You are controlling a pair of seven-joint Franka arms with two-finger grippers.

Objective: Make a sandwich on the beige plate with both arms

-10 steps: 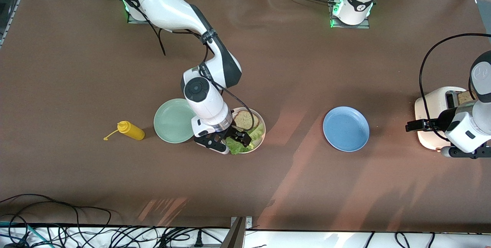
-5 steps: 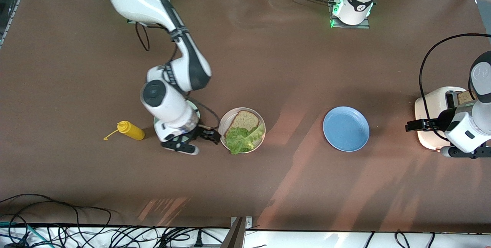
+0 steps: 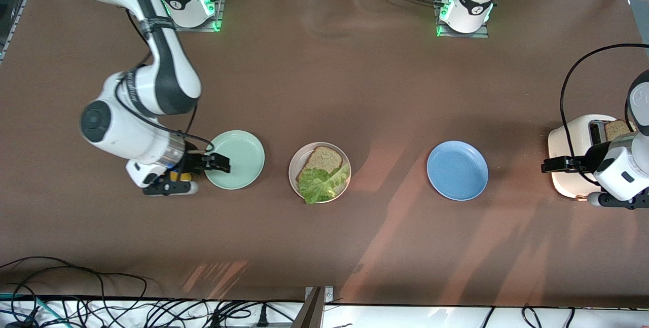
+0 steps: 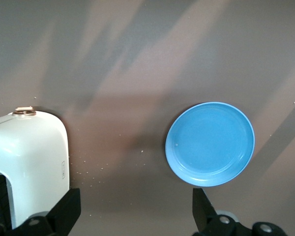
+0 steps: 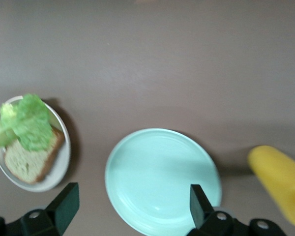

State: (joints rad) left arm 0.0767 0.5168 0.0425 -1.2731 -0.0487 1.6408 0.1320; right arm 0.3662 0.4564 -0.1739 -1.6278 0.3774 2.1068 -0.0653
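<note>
Round beige plate (image 3: 344, 163) with grainy bread slice (image 3: 320, 159), ruffled lettuce (image 3: 320, 185), both tools spread, empty

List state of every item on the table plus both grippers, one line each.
beige plate: holds bread slice with lettuce leaf on it, no top slice.
mint-green plate: empty.
blue plate: empty.
toaster: bread slice in slot.
yellow bottle: mostly hidden under the right wrist.
right gripper: open, empty, over the mint-green plate's edge.
left gripper: open, empty, beside the toaster.
</note>
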